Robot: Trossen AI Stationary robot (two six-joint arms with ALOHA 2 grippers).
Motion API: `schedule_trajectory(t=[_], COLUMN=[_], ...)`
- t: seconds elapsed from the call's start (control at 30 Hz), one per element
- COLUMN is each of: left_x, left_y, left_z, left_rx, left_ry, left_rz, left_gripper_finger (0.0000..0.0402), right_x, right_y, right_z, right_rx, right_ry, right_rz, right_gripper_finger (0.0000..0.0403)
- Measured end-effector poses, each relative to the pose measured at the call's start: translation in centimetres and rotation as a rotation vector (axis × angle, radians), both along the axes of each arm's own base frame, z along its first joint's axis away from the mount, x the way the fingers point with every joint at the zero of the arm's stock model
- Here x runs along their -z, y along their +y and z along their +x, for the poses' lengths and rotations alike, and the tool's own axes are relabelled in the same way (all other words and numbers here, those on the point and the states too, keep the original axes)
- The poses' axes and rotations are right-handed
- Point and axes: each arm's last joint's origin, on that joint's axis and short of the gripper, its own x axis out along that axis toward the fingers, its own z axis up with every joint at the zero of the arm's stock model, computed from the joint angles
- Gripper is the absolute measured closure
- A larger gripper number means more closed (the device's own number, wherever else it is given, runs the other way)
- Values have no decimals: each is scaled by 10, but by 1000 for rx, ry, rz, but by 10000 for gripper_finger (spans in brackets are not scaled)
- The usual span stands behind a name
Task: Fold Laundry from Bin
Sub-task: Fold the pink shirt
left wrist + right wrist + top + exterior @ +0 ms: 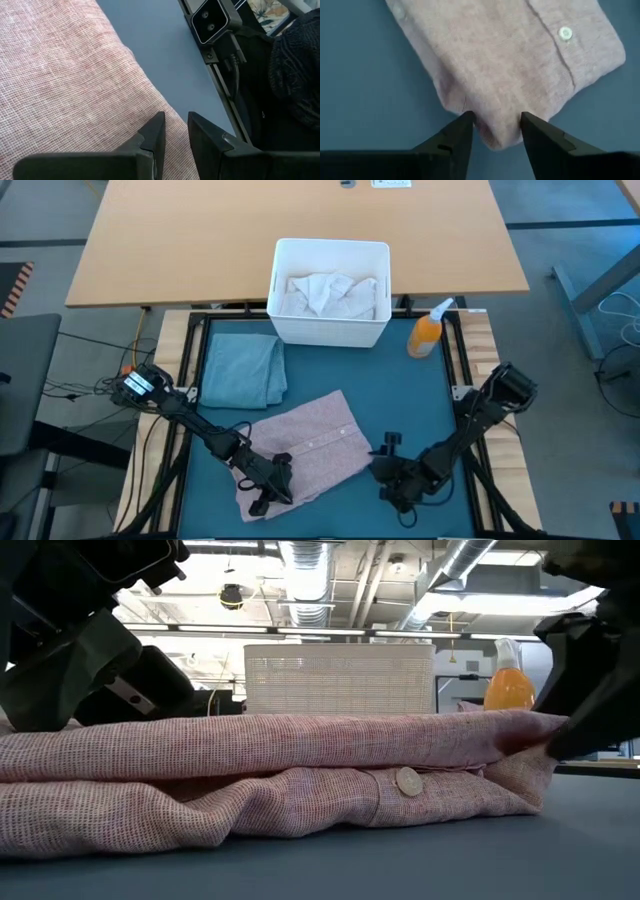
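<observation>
The left gripper [268, 485] is sitting low on the near left corner of the pink shirt [305, 450]. Its fingers [152, 142] are standing slightly apart over the cloth's edge, and from here I cannot tell whether any fabric is caught between them. Behind it, the folded blue garment [243, 368] is lying flat on the teal mat [420, 395], close to the shirt's far left corner.

The shirt is lying folded in the middle of the mat, stretching from one gripper to the other. In the low view it is filling the foreground and hiding the base of the white bin [331, 290], whose ribbed wall is showing above the fold. The bin is standing beyond the shirt, at the mat's far edge, with white cloth [325, 292] bunched inside; how much lies underneath is hard to make out.

The right gripper [388, 472] is hanging at the shirt's right corner. Its fingers [457, 137] are standing apart with a small bulge of the pink fabric sitting between them, not pinched tight. Beyond this gripper, just right of the bin, an orange spray bottle [428, 330] is standing, partly cut off by the arm in the low view.
</observation>
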Motion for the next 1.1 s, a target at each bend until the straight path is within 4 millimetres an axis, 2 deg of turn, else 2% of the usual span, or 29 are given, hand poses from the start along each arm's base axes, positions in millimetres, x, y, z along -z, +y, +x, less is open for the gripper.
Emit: schedule_trajectory(t=[0.2, 0.37, 0.43, 0.57, 0.7, 0.8, 0.9, 1.0, 1.1], left_x=[0, -2, -11, -43, -68, -63, -59, -62, -61], left_y=[0, 1, 0, -4, -26, -49, -69, -86, -98], left_z=[0, 2, 2, -3, -18, -35, -46, -46, -38], left_rx=[-1, 30, 56, 57, 50, 100, 176, 226, 290], left_ry=[4, 8, 24, 41, 36, 24, -72, -180, -168], left_rz=[0, -7, -12, 71, 193, 293, 429, 548, 623], left_gripper_finger=[331, 331, 331, 331, 331, 331, 331, 331, 331], right_x=[-8, -12, -12, -12, -12, -12, -12, -12, -12], right_y=[4, 5, 4, 0, -3, -6, -9, -11, -11], right_z=[5, 8, 9, 11, 14, 16, 18, 20, 20], right_rx=[2, 3, 9, 25, 38, 49, 59, 67, 66], right_ry=[-17, -25, -24, -20, -20, -18, -18, -17, -15], right_rz=[14, 23, 23, 21, 21, 20, 21, 25, 27], right_gripper_finger=[255, 263, 263, 265, 264, 265, 266, 266, 266])
